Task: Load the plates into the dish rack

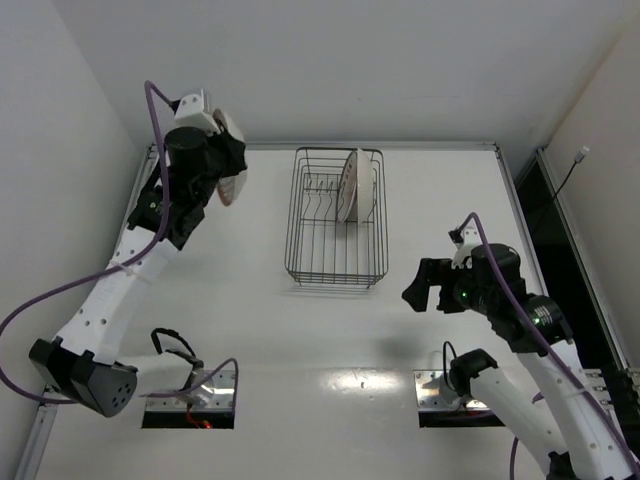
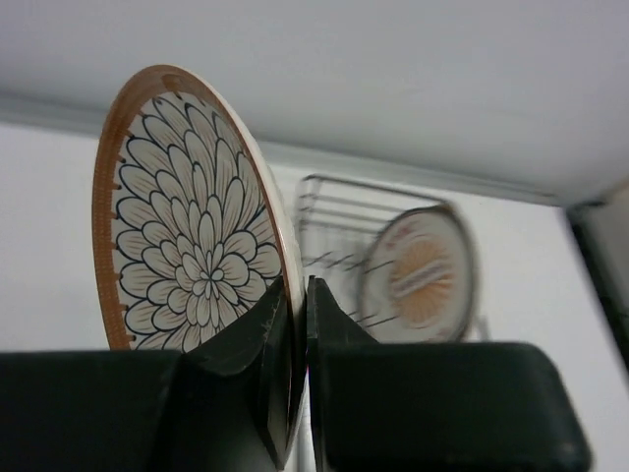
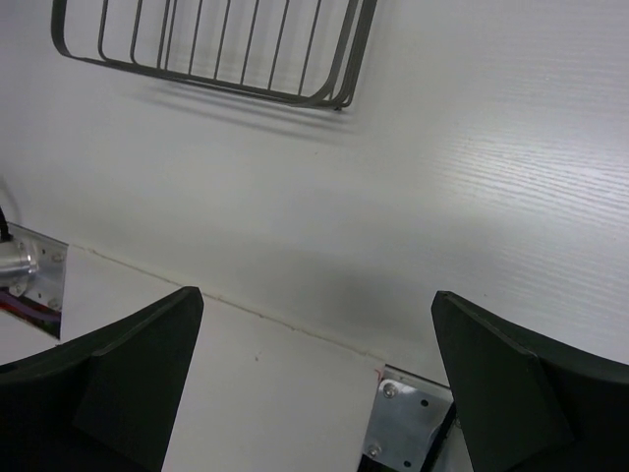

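Observation:
My left gripper (image 1: 222,160) is raised at the back left and is shut on the rim of a petal-pattern plate (image 1: 232,188), held on edge. In the left wrist view the fingers (image 2: 339,324) pinch that plate (image 2: 187,236) at its lower edge. The dish rack (image 1: 292,230) stands at the back centre, with a sunburst plate (image 1: 349,186) upright in its right part. Both also show blurred in the left wrist view, the rack (image 2: 329,211) and the plate (image 2: 423,280). I cannot tell whether another plate stands behind it. My right gripper (image 1: 425,287) is open and empty, near the rack's front right corner.
In the right wrist view the rack's near edge (image 3: 216,69) lies beyond the open gripper (image 3: 314,305), above bare white table. Metal base plates (image 1: 446,390) sit at the near edge. White walls close in at the left and back, and a dark gap runs along the right side.

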